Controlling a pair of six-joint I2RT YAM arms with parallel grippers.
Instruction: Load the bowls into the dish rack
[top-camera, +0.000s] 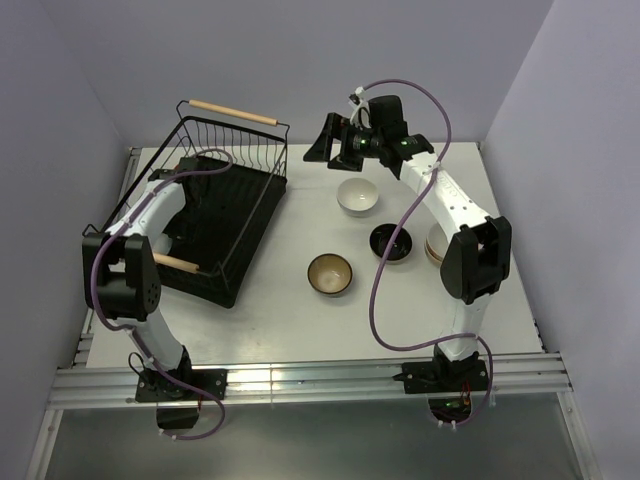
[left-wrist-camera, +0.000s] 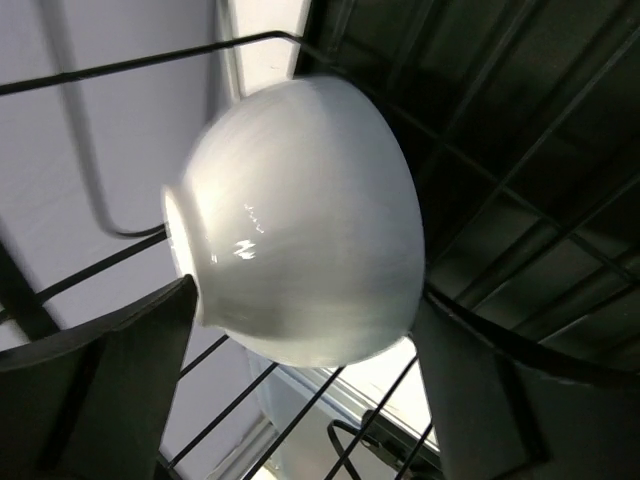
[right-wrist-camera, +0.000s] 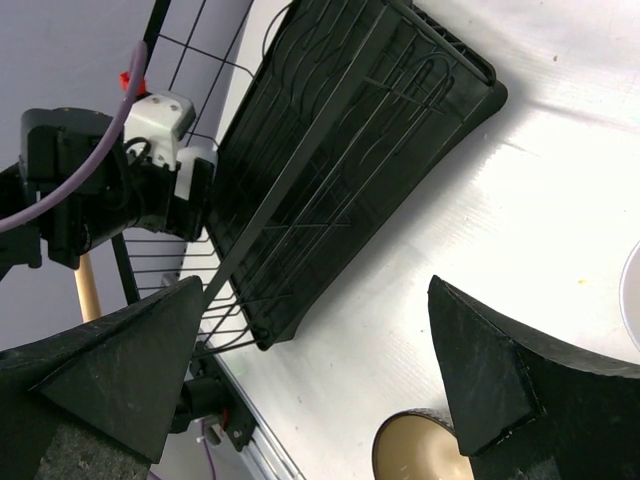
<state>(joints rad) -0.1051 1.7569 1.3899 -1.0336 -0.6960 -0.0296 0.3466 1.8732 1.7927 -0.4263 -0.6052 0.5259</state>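
One white bowl (left-wrist-camera: 310, 220) lies tipped on its side inside the dish rack (top-camera: 240, 215), its outer wall against the black wires. It sits between the two fingers (left-wrist-camera: 110, 390) of the left hand (left-wrist-camera: 305, 300). Both fingers stand right at the bowl's sides, but they have let go of it. The rack stands on the left part of the desk (top-camera: 300, 320), and its two wooden handles are both in view, one at the far edge and one at the near edge. Three single bowls rest upright on the desk right of the rack, apart from each other: a second white bowl (top-camera: 357, 196) farthest back, one black bowl (top-camera: 392, 243) nearer, and one brown bowl (top-camera: 330, 274) with a tan inside nearest of all. Cream-coloured bowls (top-camera: 431, 246) sit just right of the black one, largely hidden behind the right arm, so their number cannot be told. The right hand (top-camera: 345, 148) hovers above the desk just beyond the second white bowl, released wide and grasping nothing.
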